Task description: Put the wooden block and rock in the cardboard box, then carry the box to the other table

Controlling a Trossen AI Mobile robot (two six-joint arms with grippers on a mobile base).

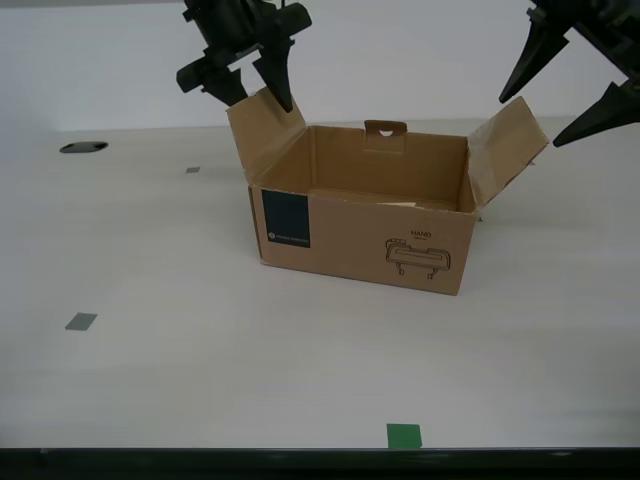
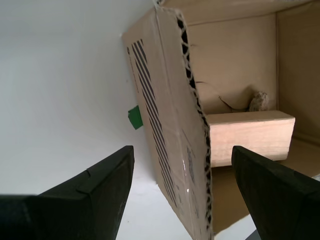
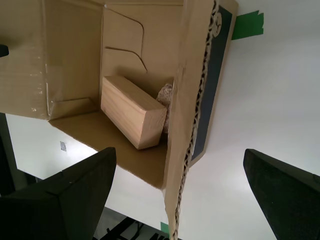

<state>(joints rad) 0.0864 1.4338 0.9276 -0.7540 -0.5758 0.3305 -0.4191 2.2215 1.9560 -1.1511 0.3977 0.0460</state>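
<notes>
Pale, smooth table top point(image 1: 200, 380) fills the exterior view, with a white wall behind. Brown corrugated cardboard box point(image 1: 360, 240) stands on it near the centre, flaps up, a dark teal label point(image 1: 286, 219) and a small line drawing on its front, and a tab with a hole on the far wall. My first gripper point(image 1: 255, 95) hangs over the flap on the exterior view's left, jaws spread wide with the flap edge between them; whether either finger touches the flap cannot be told. My second gripper point(image 1: 532, 120) straddles the flap on the exterior view's right, jaws likewise wide and nothing clamped. Light tan rectangular wooden block point(image 3: 132, 110) lies on the box floor. Small rough brownish rock point(image 3: 165, 94) sits in the box just beside the block, at a wall; contact between them cannot be told. A green square marker point(image 1: 404, 435) and a grey square marker point(image 1: 80, 321) lie flat on the table, well apart from the box.
</notes>
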